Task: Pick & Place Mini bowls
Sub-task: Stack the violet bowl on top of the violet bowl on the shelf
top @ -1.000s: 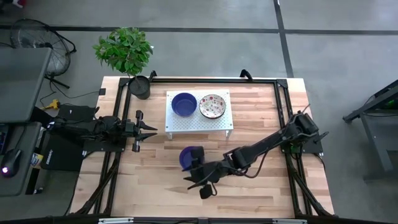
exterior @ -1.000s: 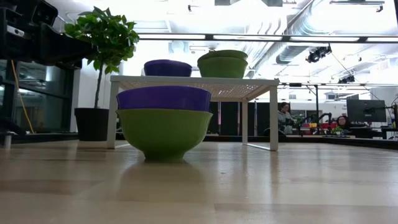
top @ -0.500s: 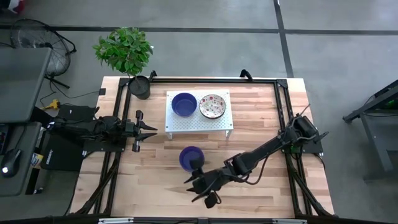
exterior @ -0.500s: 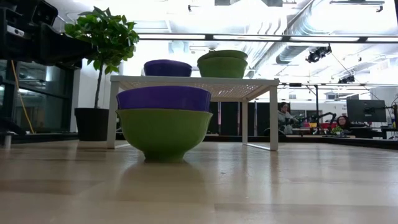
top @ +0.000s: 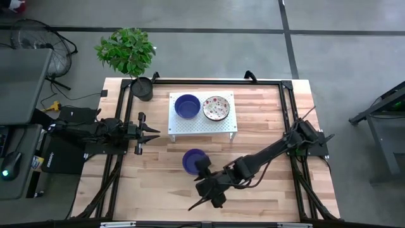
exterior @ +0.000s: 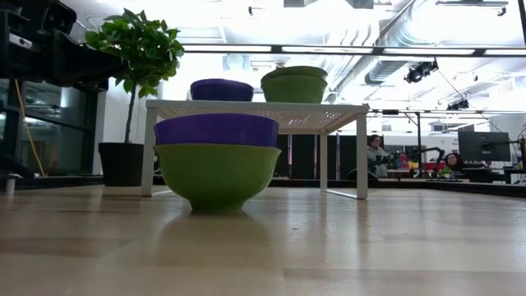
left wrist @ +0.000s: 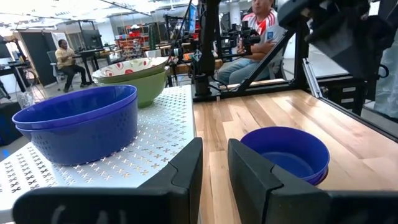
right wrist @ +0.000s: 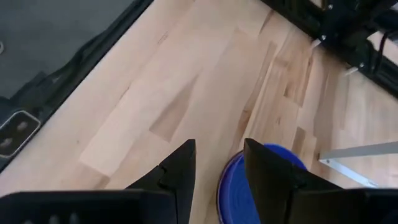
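One blue mini bowl (top: 194, 161) stands on its base on the wooden table, in front of the white rack (top: 202, 123). In the low view it shows as a blue bowl nested in a green one (exterior: 216, 164). On the rack stand a blue bowl (top: 187, 106) and a cream floral bowl (top: 216, 107). My right gripper (top: 204, 200) is open and empty, on the near side of the table bowl and apart from it. Its wrist view shows the bowl's rim (right wrist: 233, 186) beyond the fingers. My left gripper (top: 155, 133) waits open at the table's left.
A black plant pot (top: 142, 89) with a green plant stands at the far left corner. Black frame rails (top: 288, 101) run along the table's edges. Bare wood lies to the right of the table bowl. People sit in the room behind (left wrist: 252, 37).
My right gripper has drawn back from the blue bowl on the table toward the near edge. The bowl has stayed where it was.
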Available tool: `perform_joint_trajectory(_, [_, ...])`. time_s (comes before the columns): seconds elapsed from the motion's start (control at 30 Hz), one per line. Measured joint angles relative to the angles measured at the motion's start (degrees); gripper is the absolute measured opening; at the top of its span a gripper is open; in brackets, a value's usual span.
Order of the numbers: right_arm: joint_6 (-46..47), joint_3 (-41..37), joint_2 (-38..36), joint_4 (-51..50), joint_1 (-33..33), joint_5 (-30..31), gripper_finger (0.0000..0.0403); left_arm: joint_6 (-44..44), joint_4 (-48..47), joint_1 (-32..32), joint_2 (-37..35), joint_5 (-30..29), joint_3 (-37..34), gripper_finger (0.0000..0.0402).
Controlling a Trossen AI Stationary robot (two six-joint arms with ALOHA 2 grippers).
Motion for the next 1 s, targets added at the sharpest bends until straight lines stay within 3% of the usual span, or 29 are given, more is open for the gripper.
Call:
perform_joint_trajectory(0.37, [0.7,9.8,8.9,-2.5,-2.4,1.4,0.0124,0.0,0.0,0.0,0.0,0.0,0.0,0.0072])
perform_joint_trajectory(0.67, [3.7,22.8,15.7,-12.2,-3.1,2.8,0.0124,0.0,0.0,0.0,0.0,0.0,0.0,0.0072])
perform_joint_trajectory(0.83, [7.4,24.0,16.8,-16.9,-3.5,2.2,0.0124,0.0,0.0,0.0,0.0,0.0,0.0,0.0072])
perform_joint_trajectory(1.0, [4.6,23.8,16.8,-23.0,-3.4,0.0,0.0124,0.0,0.0,0.0,0.0,0.0,0.0,0.0072])
